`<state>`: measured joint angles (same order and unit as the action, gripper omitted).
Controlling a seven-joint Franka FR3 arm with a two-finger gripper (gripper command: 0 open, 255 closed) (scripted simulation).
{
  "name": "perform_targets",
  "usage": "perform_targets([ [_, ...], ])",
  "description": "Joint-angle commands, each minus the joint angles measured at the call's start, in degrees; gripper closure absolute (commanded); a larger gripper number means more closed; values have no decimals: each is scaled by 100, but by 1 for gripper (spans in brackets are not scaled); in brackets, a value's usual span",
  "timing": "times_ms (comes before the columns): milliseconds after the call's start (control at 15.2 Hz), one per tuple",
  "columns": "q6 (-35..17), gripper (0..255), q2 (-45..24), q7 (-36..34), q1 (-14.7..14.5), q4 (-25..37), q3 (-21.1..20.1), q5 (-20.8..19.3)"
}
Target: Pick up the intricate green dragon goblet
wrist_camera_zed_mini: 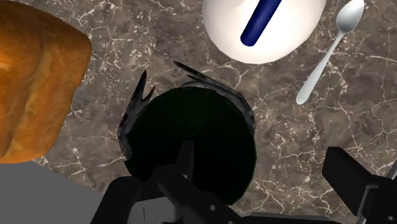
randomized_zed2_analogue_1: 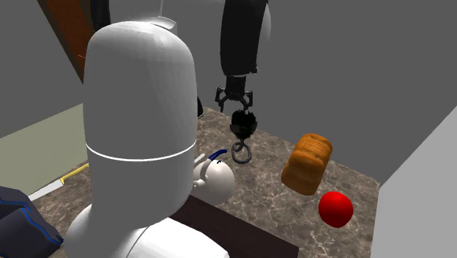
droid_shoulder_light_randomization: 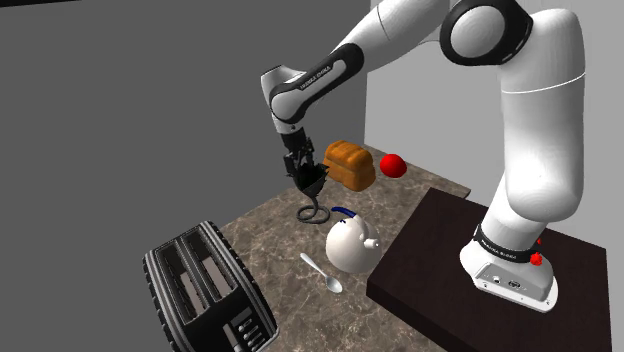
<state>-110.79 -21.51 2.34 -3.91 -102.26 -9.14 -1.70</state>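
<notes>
Lettering on the arm (droid_shoulder_light_randomization: 322,78) is too small for us to read. We count one each: dark goblet (droid_shoulder_light_randomization: 313,186), loaf (droid_shoulder_light_randomization: 350,164), red ball (droid_shoulder_light_randomization: 393,165), white teapot (droid_shoulder_light_randomization: 350,246), spoon (droid_shoulder_light_randomization: 322,272), toaster (droid_shoulder_light_randomization: 205,290). All sit on a brown marbled counter (droid_shoulder_light_randomization: 270,232) against grey walls (droid_shoulder_light_randomization: 120,120). The goblet stands near the loaf, under the gripper (randomized_zed2_analogue_1: 235,107), whose fingers are spread and not clasping it.

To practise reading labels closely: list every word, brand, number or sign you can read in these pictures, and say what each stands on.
No text can be read.
Dark marking on the white robot arm's forearm: too small to read.
Pale marking on the dark band at the arm's foot: too small to read.
Marks on the black slotted toaster's control panel: too small to read.
</notes>
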Motion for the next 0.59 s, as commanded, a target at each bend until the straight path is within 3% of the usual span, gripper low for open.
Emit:
perform_targets([
  [0,68,0,-277,-14,-32,303,-4,-12],
  [528,-397,0,-569,-30,-48,127,19,-59],
])
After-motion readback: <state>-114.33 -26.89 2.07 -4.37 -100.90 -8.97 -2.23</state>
